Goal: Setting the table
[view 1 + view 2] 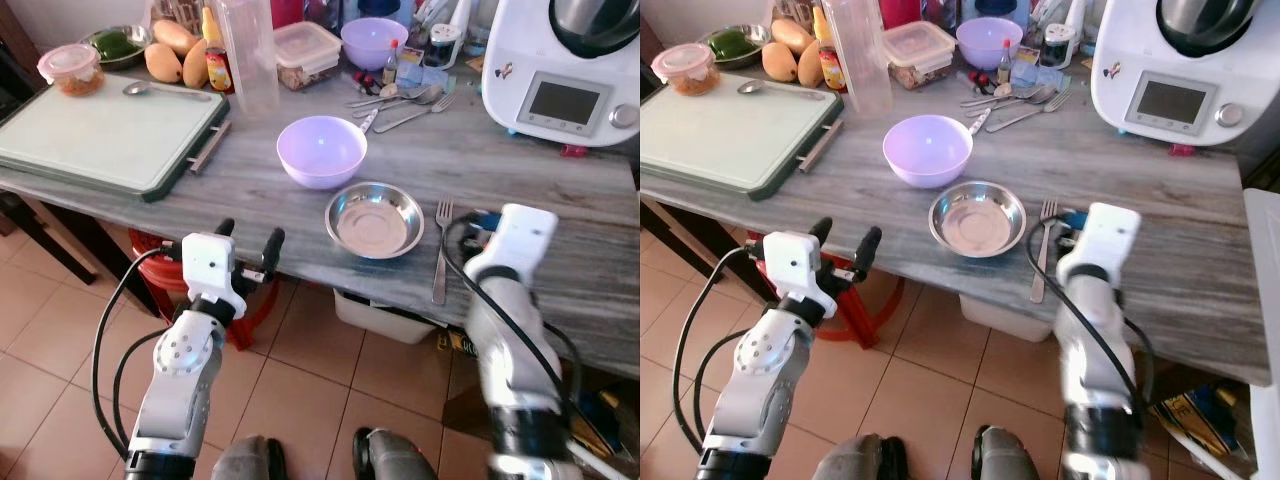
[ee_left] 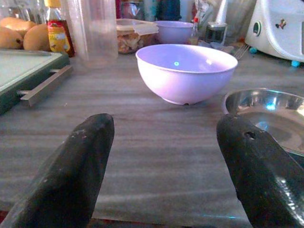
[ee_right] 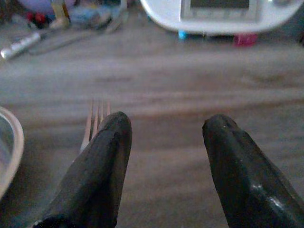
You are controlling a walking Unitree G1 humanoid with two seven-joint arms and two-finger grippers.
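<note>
Fingers of the right end effector (image 3: 164, 166) stand spread apart and hold nothing, hovering low over the near right part of the table (image 1: 560, 200), with the fork (image 1: 441, 250) lying just to their left, tines pointing far, and clear of both fingers. Left of the fork sits the steel bowl (image 1: 374, 219), and beyond it, toward the far left, the lilac bowl (image 1: 321, 151). The left end effector (image 1: 249, 243) is likewise wide open and empty, poised at the near table edge, facing the lilac bowl. Farther out lie the green cutting board (image 1: 100, 130) on the left, a scatter of spare cutlery (image 1: 400, 100) in the far middle, and a white kitchen machine (image 1: 565, 70) at the far right. The place setting looks partly laid, with bowl and fork side by side. The risk, as I judge it, is that a thin flat fork gives the fingers little to bite: a close from this offset could miss it, push it against the steel bowl, or slide it toward the near edge.
</note>
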